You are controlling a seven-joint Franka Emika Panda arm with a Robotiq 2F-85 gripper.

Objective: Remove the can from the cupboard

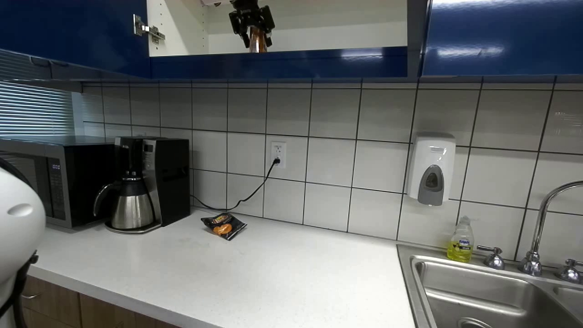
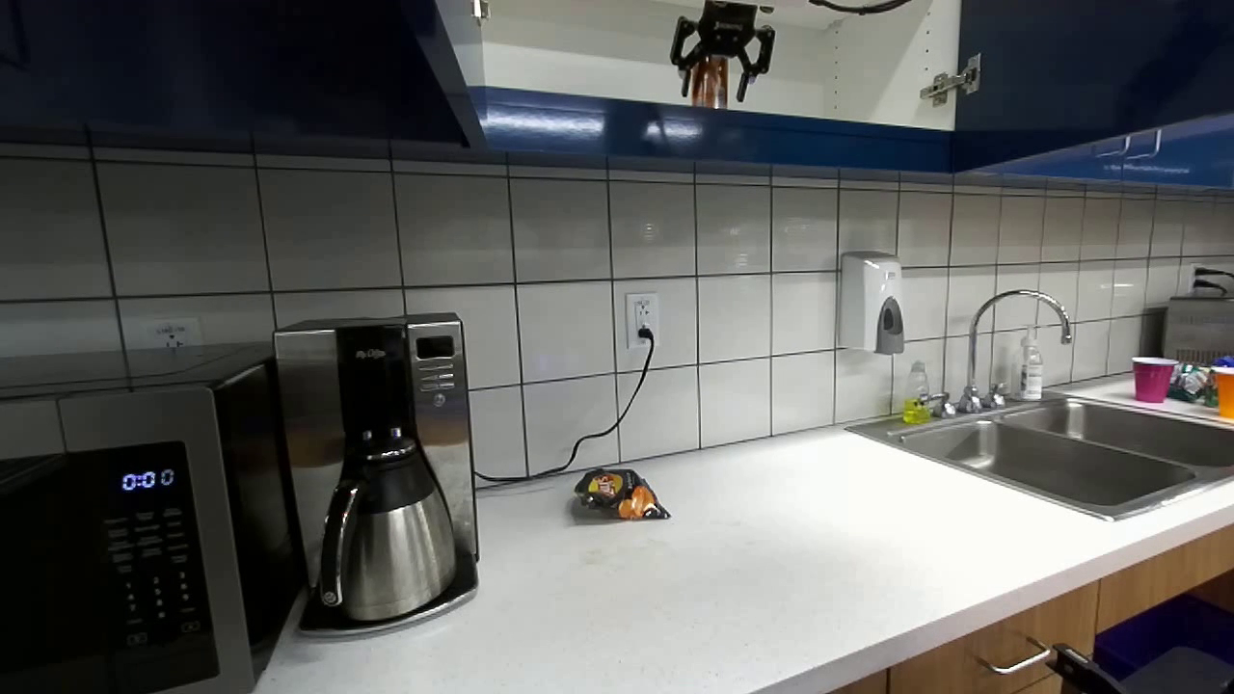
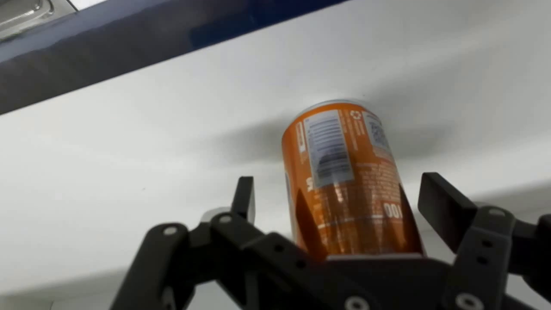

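The orange-brown can (image 1: 258, 38) stands upright on the white floor of the open cupboard (image 1: 278, 66), behind its blue front edge. It also shows in an exterior view (image 2: 710, 81) and large in the wrist view (image 3: 344, 172), with a barcode on its side. My gripper (image 1: 258, 44) points down over the can from above, also seen in an exterior view (image 2: 713, 96). In the wrist view my gripper (image 3: 338, 177) is open, one finger on each side of the can, with a visible gap on both sides. The can's upper end is hidden behind the gripper body.
The cupboard's blue front lip (image 3: 172, 36) rises close to the can. An open blue door (image 2: 1089, 87) hangs at the side on a hinge (image 2: 952, 81). Below are a coffee maker (image 2: 439, 405), a microwave (image 2: 236, 540), a dark packet (image 1: 223, 225) and a sink (image 1: 405, 273).
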